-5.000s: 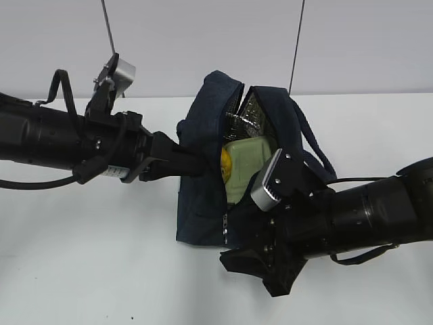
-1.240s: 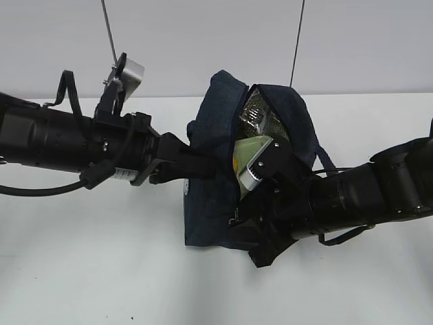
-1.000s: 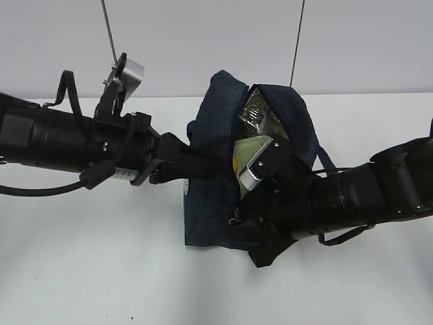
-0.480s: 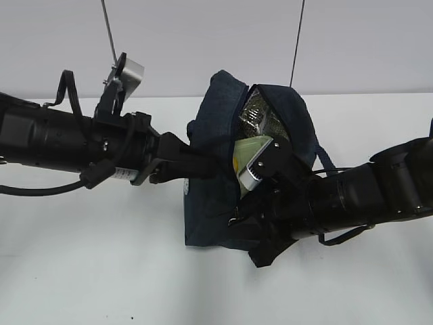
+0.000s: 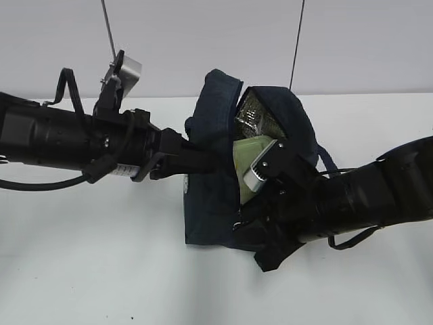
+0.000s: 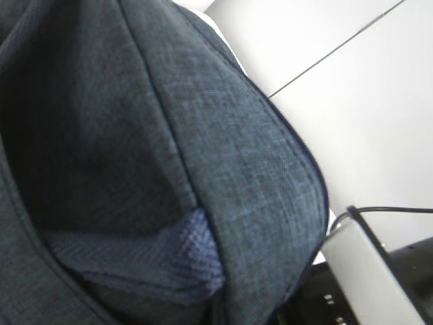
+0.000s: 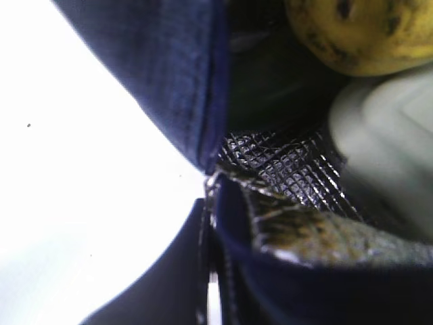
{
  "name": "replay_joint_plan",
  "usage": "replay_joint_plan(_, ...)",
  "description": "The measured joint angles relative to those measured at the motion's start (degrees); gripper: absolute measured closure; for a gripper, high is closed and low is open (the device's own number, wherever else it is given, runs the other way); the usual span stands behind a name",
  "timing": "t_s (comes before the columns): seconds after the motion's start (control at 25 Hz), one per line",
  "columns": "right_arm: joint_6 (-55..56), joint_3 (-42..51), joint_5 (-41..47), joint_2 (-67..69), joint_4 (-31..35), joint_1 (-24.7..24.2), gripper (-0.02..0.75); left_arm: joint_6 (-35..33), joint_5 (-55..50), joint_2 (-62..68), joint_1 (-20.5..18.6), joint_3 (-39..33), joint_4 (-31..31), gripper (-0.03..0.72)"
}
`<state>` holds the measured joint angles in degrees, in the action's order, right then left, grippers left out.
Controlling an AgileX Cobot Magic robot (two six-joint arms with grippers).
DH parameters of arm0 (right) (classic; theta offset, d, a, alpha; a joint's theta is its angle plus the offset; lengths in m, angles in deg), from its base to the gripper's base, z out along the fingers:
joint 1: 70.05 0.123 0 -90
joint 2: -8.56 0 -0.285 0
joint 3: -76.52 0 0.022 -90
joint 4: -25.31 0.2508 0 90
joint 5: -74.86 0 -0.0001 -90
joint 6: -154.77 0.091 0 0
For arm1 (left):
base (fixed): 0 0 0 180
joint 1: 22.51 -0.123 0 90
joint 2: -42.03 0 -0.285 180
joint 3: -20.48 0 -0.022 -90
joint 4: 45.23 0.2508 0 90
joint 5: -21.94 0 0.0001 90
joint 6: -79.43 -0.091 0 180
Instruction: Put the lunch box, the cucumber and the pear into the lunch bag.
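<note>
The navy lunch bag [image 5: 206, 210] stands at mid-table, its top open on silver foil lining [image 5: 254, 118]. The pale green lunch box [image 5: 252, 150] sits inside it. In the right wrist view the yellow pear [image 7: 365, 34] lies inside beside the lunch box lid [image 7: 389, 128], above the lining [image 7: 284, 159]. I cannot make out the cucumber. My left gripper [image 5: 206, 160] is pressed into the bag's left flap and appears shut on it; its wrist view shows mostly bag fabric [image 6: 169, 135]. My right gripper [image 5: 245, 218] is shut on the bag's front zipper edge [image 7: 215, 196].
The white table [image 5: 88, 257] runs left, right and in front of the bag. The bag's strap [image 5: 325, 159] trails to the right behind my right arm. A wall stands close behind, with two thin cables hanging down it.
The bag's top and both arms have shifted slightly. Five seconds ago my right gripper was below the bag and off it, and the bag gaped wider.
</note>
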<state>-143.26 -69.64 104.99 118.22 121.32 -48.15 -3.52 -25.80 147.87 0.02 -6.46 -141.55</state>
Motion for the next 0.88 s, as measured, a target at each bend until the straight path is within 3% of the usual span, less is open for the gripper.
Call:
replay_joint_plan(0.4,9.39,0.50,-0.68,-5.94,-8.65,0.00,0.732,-0.04,0.36,0.00,0.00,0.00,-0.90,0.643)
replay_joint_plan(0.88,13.70,0.62,0.84,-13.81,-10.93,0.00,0.732,-0.04,0.19,0.00,0.00,0.00,1.09,0.384)
